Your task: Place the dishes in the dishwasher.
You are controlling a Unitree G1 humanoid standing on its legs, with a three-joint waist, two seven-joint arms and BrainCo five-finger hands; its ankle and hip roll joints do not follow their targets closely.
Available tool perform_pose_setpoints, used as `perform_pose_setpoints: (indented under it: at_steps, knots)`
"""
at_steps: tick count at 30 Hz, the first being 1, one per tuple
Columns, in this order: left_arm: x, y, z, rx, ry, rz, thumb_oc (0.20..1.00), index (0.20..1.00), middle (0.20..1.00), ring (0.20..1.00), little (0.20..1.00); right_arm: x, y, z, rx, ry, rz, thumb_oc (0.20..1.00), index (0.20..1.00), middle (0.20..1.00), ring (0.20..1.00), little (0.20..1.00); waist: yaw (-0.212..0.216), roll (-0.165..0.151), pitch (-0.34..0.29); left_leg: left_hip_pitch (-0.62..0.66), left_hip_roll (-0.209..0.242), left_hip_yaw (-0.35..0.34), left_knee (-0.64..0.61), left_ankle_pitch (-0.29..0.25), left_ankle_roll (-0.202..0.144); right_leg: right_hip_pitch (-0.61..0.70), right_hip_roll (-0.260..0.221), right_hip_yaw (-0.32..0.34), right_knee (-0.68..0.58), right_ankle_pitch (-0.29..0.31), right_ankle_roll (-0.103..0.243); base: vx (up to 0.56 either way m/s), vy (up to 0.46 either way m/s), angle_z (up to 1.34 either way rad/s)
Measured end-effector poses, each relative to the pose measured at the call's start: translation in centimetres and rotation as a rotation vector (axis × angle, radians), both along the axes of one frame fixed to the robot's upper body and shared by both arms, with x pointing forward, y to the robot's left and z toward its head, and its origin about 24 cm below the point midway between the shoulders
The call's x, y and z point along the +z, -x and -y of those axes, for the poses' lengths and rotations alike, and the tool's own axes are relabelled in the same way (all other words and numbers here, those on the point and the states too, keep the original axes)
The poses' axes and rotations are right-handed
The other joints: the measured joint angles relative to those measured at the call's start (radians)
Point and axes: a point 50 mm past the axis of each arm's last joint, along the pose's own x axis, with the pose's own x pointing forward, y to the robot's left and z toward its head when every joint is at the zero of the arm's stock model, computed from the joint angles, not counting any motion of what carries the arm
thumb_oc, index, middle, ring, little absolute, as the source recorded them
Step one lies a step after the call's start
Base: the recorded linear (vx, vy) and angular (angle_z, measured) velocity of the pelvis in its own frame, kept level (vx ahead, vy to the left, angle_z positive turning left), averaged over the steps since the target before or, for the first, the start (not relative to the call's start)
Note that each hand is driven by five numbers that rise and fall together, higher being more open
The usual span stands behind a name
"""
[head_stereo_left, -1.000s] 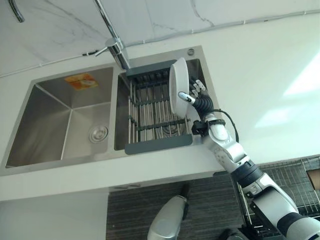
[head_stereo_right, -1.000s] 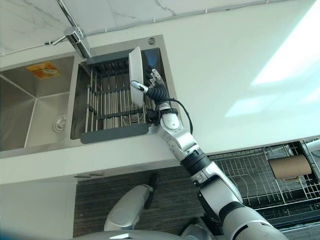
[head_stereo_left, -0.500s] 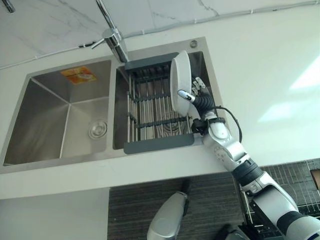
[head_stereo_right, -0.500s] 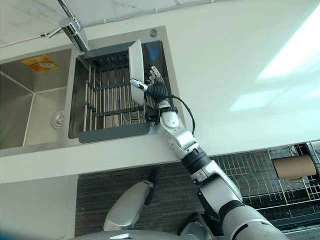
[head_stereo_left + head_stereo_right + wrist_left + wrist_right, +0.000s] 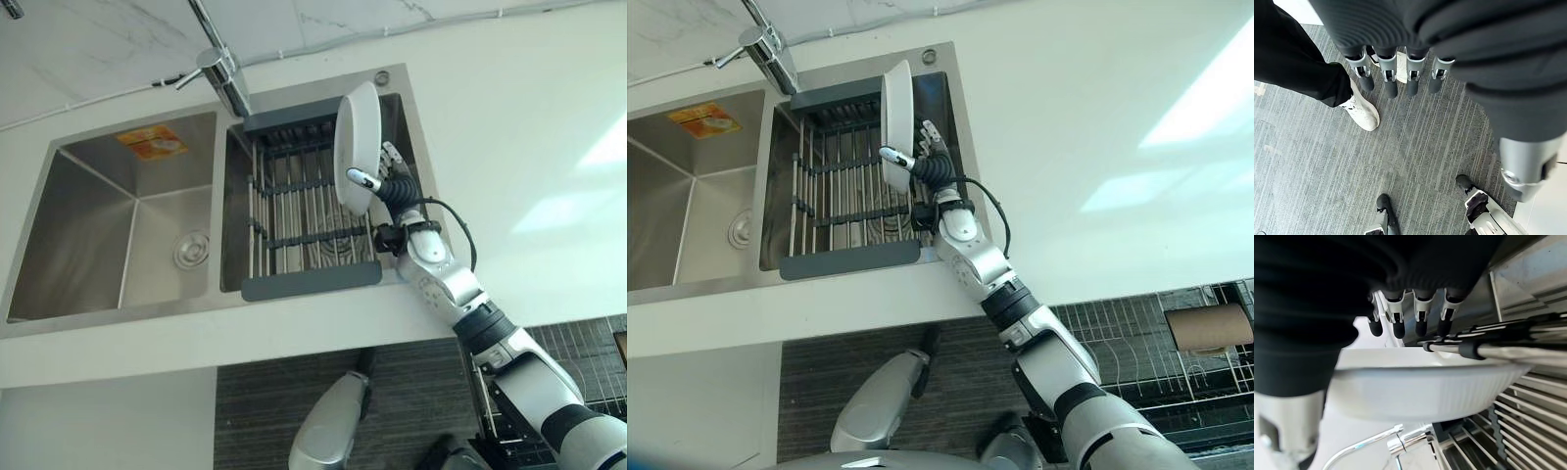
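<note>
1. The white plate (image 5: 357, 145) still stands in the rack (image 5: 308, 217), not yet lifted by the right hand (image 5: 384, 180).
2. That hand is open around the plate's rim, thumb on one face and fingers (image 5: 1420, 325) behind; the plate is glossy, round and ribbed outside.
3. The rack of steel bars sits in the sink's (image 5: 88, 225) right basin.
4. The left hand (image 5: 1400, 73) hangs with relaxed fingers, empty, over grey floor.
5. An orange sticker (image 5: 152, 142) is unreadable.
</note>
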Motion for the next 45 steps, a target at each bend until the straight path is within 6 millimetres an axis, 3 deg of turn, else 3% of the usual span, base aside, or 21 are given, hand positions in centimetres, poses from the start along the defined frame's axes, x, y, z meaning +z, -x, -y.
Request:
perform_pose_setpoints:
  at_steps: [8,9,10,11,32,35,39,40,45]
  knots:
    - [0.0,-0.8,0.0,0.013,0.004,0.022,1.0,1.0,1.0,1.0,1.0,0.9,-0.3,-0.2,0.003,0.007,0.022,1.0,1.0,1.0,1.0,1.0,-0.001,0.003,0.003,-0.014,0.001,-0.001,0.001,0.001,0.001,-0.014,0.001,0.0,0.001,0.0,0.001,0.0,0.0,0.0]
    - [0.0,-0.8,0.0,0.013,0.004,0.022,1.0,1.0,1.0,1.0,1.0,0.9,-0.4,-0.2,0.001,0.009,0.021,0.639,0.639,0.639,0.639,0.639,-0.001,0.003,0.003,-0.014,0.001,-0.001,0.001,0.001,0.001,-0.014,0.001,0.0,0.001,0.0,0.001,0.0,0.0,0.0]
    - [0.0,-0.8,0.0,0.013,0.004,0.022,1.0,1.0,1.0,1.0,1.0,0.9,-0.4,-0.2,0.0,0.011,0.02,0.338,0.338,0.338,0.338,0.338,0.0,0.003,0.003,-0.014,0.001,-0.001,0.001,0.001,0.001,-0.014,0.001,0.0,0.001,0.0,0.001,0.0,0.0,0.0]
    - [0.0,-0.8,0.0,0.013,0.005,0.022,1.0,1.0,1.0,1.0,1.0,0.9,-0.4,-0.2,-0.003,0.013,0.019,0.2,0.2,0.2,0.2,0.2,-0.001,0.003,0.003,-0.014,0.002,-0.001,0.001,0.0,0.001,-0.014,0.002,0.0,0.001,0.0,0.0,0.0,0.0,0.0]
    - [0.1,-1.4,0.0,0.008,0.005,0.04,1.0,1.0,1.0,1.0,1.0,1.0,-0.5,0.3,-0.029,0.044,0.061,0.2,0.2,0.2,0.2,0.2,-0.001,0.0,0.005,-0.014,0.014,0.002,0.005,0.001,0.001,-0.014,0.012,0.001,0.0,0.003,0.003,-0.01,-0.023,0.0]
    - [0.1,-1.8,-0.1,0.006,0.0,0.048,1.0,1.0,1.0,1.0,1.0,1.3,-0.3,0.3,0.006,-0.054,0.077,0.2,0.2,0.2,0.2,0.2,-0.005,-0.007,0.008,0.001,0.025,0.009,0.005,0.001,0.0,-0.005,0.02,0.012,-0.002,0.004,0.002,-0.02,-0.083,-0.1]
    - [0.2,-2.0,-0.2,0.006,-0.014,0.056,1.0,1.0,1.0,1.0,1.0,0.3,0.6,0.0,0.076,-0.295,0.001,0.2,0.2,0.2,0.2,0.2,-0.022,-0.018,0.006,0.049,0.046,0.029,-0.001,-0.005,-0.009,0.026,0.028,0.036,-0.007,0.005,-0.001,-0.04,-0.092,-0.22]
    - [0.2,-2.0,-0.4,0.014,-0.021,0.058,1.0,1.0,1.0,1.0,1.0,-0.4,1.6,-0.3,0.117,-0.413,-0.025,0.2,0.2,0.2,0.2,0.2,-0.039,-0.029,0.0,0.071,0.057,0.039,-0.001,-0.009,-0.014,0.037,0.035,0.05,-0.006,0.004,-0.007,-0.06,-0.095,-0.32]
    - [0.2,-1.3,-1.0,-0.006,-0.062,0.033,1.0,1.0,1.0,1.0,1.0,-0.6,3.7,0.7,0.14,-0.539,0.006,0.2,0.2,0.2,0.2,0.2,-0.107,-0.046,-0.069,0.114,0.093,0.089,-0.001,-0.021,-0.029,0.037,0.049,0.106,0.0,0.006,-0.019,0.05,-0.103,-0.36]
